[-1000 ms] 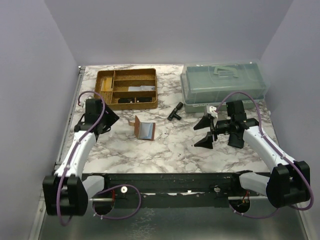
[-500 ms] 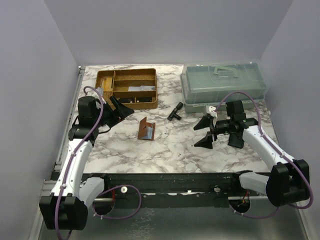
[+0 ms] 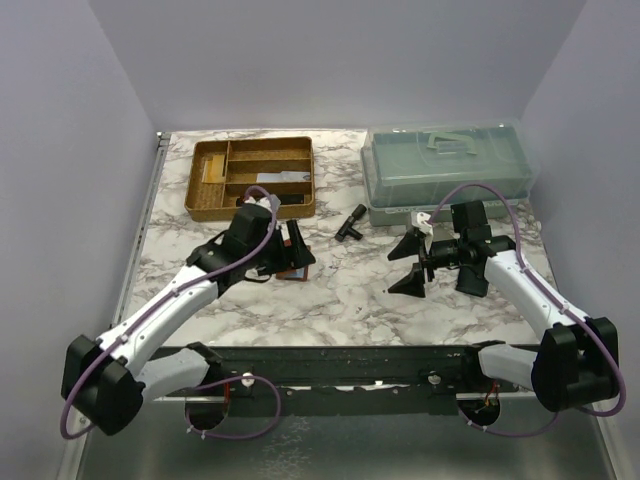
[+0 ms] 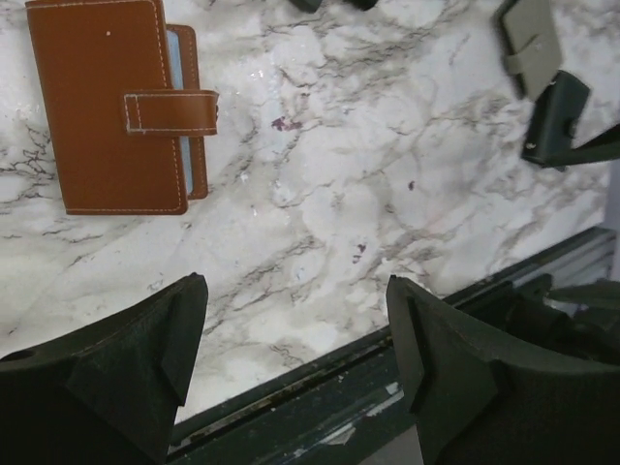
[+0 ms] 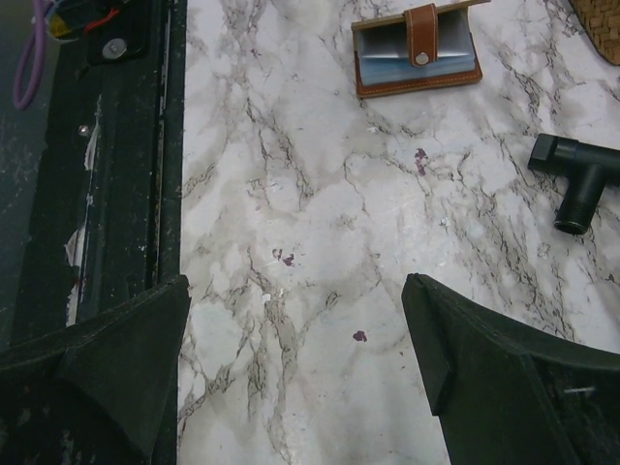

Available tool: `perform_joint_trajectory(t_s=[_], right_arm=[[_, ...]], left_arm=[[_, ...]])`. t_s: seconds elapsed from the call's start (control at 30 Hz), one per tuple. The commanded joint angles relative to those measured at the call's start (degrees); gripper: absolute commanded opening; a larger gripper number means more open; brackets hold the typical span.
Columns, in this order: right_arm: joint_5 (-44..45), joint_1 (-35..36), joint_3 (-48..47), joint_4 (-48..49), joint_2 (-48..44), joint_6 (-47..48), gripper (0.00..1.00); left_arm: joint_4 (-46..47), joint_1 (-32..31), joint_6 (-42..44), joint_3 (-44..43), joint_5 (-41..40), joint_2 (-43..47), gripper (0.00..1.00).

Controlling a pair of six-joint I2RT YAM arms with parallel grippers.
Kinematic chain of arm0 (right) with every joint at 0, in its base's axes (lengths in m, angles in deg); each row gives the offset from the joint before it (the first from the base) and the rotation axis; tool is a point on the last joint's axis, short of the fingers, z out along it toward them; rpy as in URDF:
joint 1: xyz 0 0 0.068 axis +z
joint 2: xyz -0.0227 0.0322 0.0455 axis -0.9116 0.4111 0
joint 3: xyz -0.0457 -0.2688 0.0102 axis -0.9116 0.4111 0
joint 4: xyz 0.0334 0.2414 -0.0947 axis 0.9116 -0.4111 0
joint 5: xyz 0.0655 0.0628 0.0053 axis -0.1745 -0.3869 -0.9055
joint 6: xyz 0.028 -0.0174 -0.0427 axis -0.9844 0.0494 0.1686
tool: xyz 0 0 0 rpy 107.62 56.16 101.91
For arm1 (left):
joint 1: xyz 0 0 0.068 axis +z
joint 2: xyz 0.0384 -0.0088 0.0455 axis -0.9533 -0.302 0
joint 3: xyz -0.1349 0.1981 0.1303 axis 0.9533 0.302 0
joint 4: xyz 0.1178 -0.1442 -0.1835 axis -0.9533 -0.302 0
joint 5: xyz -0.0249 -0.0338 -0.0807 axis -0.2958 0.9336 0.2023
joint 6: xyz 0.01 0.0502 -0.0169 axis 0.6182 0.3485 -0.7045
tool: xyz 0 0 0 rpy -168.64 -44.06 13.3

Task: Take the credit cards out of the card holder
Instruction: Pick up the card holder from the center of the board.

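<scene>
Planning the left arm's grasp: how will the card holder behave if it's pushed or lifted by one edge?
The card holder lies flat on the smooth marble table, so a push would probably slide it, not tip it. Its stitched leather looks pliable, so it may sag or open when lifted.

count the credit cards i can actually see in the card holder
0: only light blue plastic sleeves show at the open edge of the brown card holder, which lies on the table. Cards may be hidden inside it.
</scene>
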Motion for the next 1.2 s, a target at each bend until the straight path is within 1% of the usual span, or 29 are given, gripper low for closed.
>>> perform_joint_trajectory(t_s=[0.0,0.03,0.1,0.17,0.2,0.37,0.53,0.8,0.9,1.03,1.07,1.1,1.17], right_arm=[[1.21,0.24,0.55,0.68,0.48,0.36,1.0],[1.23,0.24,0.55,0.67,0.48,0.35,1.0],[1.28,0.24,0.55,0.68,0.5,0.37,1.0],[1.47,0.24,0.55,0.64,0.52,0.45,1.0],[1.56,0.24,0.55,0.64,0.5,0.44,1.0],[1.24,0.24,0.42,0.43,0.76,0.51,1.0],[1.39,0.24,0.36,0.29,0.61,0.63,1.0],[1.18,0.24,0.31,0.11,0.37,0.58,1.0],[1.22,0.24,0.27,0.03,0.33,0.71,1.0],[1.15,0.24,0.29,0.0,0.36,0.76,1.0],[1.13,0.24,0.29,-0.06,0.36,0.76,1.0],[1.0,0.24,0.29,-0.06,0.32,0.74,1.0],[0.44,0.24,0.29,-0.02,0.3,0.44,1.0]], left_arm=[[-2.47,-7.26,1.71,-3.69,-14.12,-7.42,0.81],[-2.77,-8.99,1.89,-4.49,-16.48,-9.17,0.81],[-4.69,-11.46,2.34,-6.14,-23.81,-12.34,0.81],[-7.07,-12.78,2.89,-7.46,-30.2,-15.37,0.82],[-7.62,-12.92,3.18,-7.66,-31.78,-16.91,0.82],[-7.76,-13.45,5.34,-8.15,-35.64,-23.27,0.82],[-6.95,-13.47,6.65,-9.43,-39.29,-28.12,0.79],[-4.59,-13.34,8.16,-9.56,-41.51,-31.86,0.71],[-4.5,-12.97,8.3,-9.38,-41.74,-32.25,0.6],[-4.11,-12.77,8.3,-8.72,-41.66,-30.21,0.33],[-4.03,-12.67,8.42,-8.49,-41.3,-29.53,0.24],[-3.69,-12.53,8.65,-8.15,-40.41,-28.76,0.14],[-2.57,-12.15,8.97,-7.18,-37.65,-27.01,0.01]])
